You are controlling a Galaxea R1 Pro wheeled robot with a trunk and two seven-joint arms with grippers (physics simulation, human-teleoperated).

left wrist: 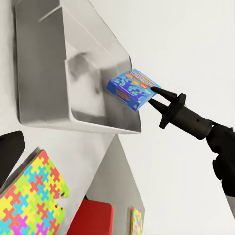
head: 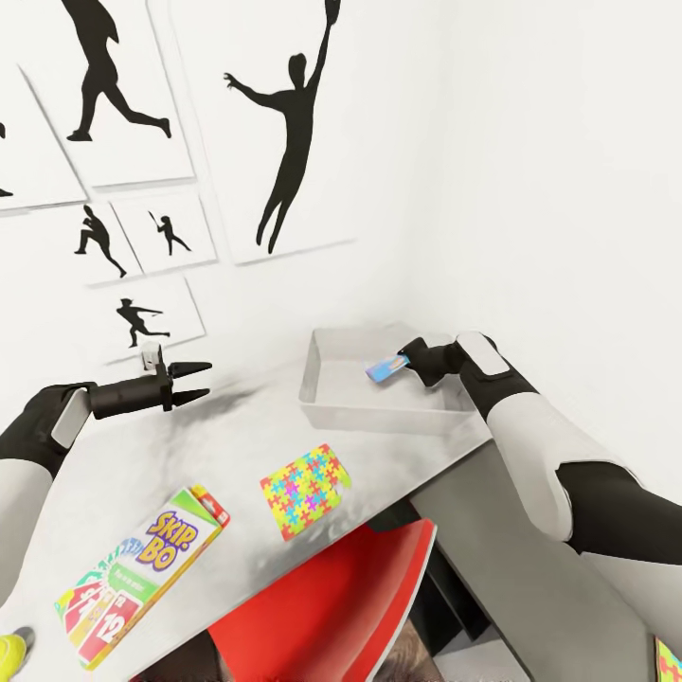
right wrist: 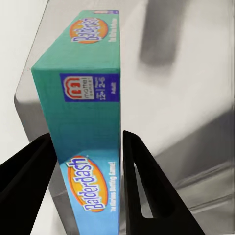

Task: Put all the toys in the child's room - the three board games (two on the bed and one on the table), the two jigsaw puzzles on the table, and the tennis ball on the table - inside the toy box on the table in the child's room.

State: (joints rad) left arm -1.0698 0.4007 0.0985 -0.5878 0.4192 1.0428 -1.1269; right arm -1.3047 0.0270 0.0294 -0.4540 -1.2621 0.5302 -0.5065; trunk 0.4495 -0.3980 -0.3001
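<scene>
My right gripper (head: 403, 365) is shut on a blue-green Balderdash board game box (head: 383, 371) and holds it over the grey toy box (head: 327, 398) at the table's far corner. The right wrist view shows the Balderdash box (right wrist: 88, 122) pinched between both fingers (right wrist: 144, 186), above the toy box (right wrist: 196, 88). The left wrist view shows the same game (left wrist: 132, 89) at the toy box's (left wrist: 58, 112) rim. My left gripper (head: 202, 380) hangs open over the table's left side. On the table lie a Skip-Bo game (head: 142, 568), a colourful jigsaw puzzle (head: 303, 490) and a tennis ball (head: 9, 654).
A red chair (head: 332, 606) is tucked under the table's (head: 237, 426) near edge. White walls with silhouette posters close in behind and to the right of the toy box. Another colourful puzzle box (head: 669, 663) lies lower, past the table's right edge.
</scene>
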